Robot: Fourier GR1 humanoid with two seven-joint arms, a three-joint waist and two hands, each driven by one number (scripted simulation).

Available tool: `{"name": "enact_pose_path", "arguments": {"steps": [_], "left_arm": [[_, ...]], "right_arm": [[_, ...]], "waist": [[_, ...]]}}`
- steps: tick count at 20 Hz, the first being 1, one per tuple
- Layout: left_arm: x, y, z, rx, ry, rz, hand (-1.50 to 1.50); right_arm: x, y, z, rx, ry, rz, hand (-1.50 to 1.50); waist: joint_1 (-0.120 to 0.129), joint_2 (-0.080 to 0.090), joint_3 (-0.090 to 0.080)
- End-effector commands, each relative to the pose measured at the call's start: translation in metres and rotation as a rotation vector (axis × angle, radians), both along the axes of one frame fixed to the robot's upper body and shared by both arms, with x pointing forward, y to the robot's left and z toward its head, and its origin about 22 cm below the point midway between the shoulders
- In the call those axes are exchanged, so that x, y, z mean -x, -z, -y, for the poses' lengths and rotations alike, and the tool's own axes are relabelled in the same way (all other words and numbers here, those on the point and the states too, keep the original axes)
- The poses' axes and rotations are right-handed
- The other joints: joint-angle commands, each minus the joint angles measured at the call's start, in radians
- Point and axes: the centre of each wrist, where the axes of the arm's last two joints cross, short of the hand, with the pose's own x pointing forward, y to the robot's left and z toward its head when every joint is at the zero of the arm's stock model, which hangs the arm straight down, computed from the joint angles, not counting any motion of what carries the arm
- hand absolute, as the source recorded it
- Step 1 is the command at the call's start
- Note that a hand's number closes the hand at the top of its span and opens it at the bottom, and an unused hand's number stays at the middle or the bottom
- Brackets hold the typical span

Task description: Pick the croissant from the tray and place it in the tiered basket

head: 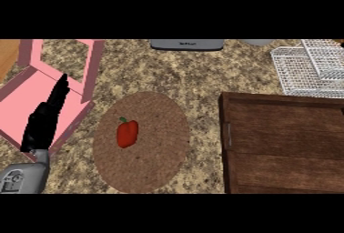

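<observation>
A dark brown wooden tray (285,141) is seen lying flat on the speckled tabletop (194,73) at the right of the view. Its planks are bordered by a raised rim, and its right side is cut off by the view's edge. A white wire tiered basket (300,72) is set just beyond the tray's far rim, in the upper right corner, with a smaller mesh tier raised above a wider one.

No legible text; only an unreadable dark mark on the grey appliance (186,44)
</observation>
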Motion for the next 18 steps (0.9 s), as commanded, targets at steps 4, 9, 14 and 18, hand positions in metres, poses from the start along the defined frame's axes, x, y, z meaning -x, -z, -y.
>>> {"name": "enact_pose_path", "arguments": {"steps": [4,9,14,18], "left_arm": [[0.005,-0.003,-0.001,0.012,0.005,0.008,0.00],[0.000,-0.001,0.010,0.017,-0.004,-0.001,0.00],[-0.003,0.002,0.010,-0.003,-0.001,0.000,0.00],[0.010,0.005,-0.001,0.007,-0.020,0.021,0.00]], "right_arm": [[0.007,0.034,0.018,-0.151,0.031,-0.035,-1.50],[0.003,0.018,0.013,-0.285,0.017,0.123,-1.50],[0.028,-0.006,0.055,-0.333,0.033,0.269,-1.50],[0.034,-0.036,0.062,-0.345,0.142,0.310,-1.50]], "waist": [[0.000,0.002,0.001],[-0.008,-0.002,0.001],[-0.010,0.002,0.002],[-0.004,-0.002,0.001]]}}
